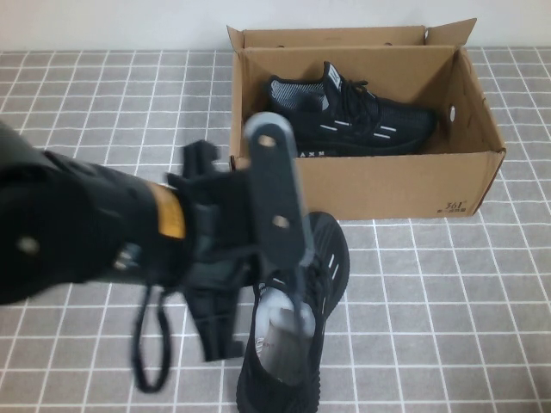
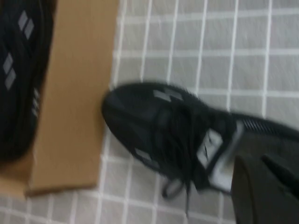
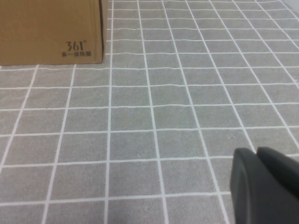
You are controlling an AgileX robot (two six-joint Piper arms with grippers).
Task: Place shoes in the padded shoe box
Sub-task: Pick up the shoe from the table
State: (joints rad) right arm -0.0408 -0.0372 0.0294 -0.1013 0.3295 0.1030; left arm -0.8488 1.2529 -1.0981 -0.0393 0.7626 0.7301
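Note:
The brown cardboard shoe box (image 1: 362, 185) stands open at the back of the table. One black sneaker (image 1: 349, 116) lies inside it on its sole. The second black sneaker (image 1: 297, 310) is in front of the box, toe towards the box wall. My left gripper (image 1: 300, 323) is over its grey-lined opening, shut and empty. In the left wrist view the sneaker (image 2: 173, 126) points at the box wall (image 2: 74, 93), with the gripper (image 2: 264, 186) over its opening. My right gripper (image 3: 259, 186) is shut and empty, low over the cloth.
A grey tiled cloth (image 1: 430, 301) covers the table. The box's logo corner (image 3: 77, 46) shows in the right wrist view, some way from the right gripper. The left arm (image 1: 77, 224) fills the near left of the high view. The right arm is outside the high view.

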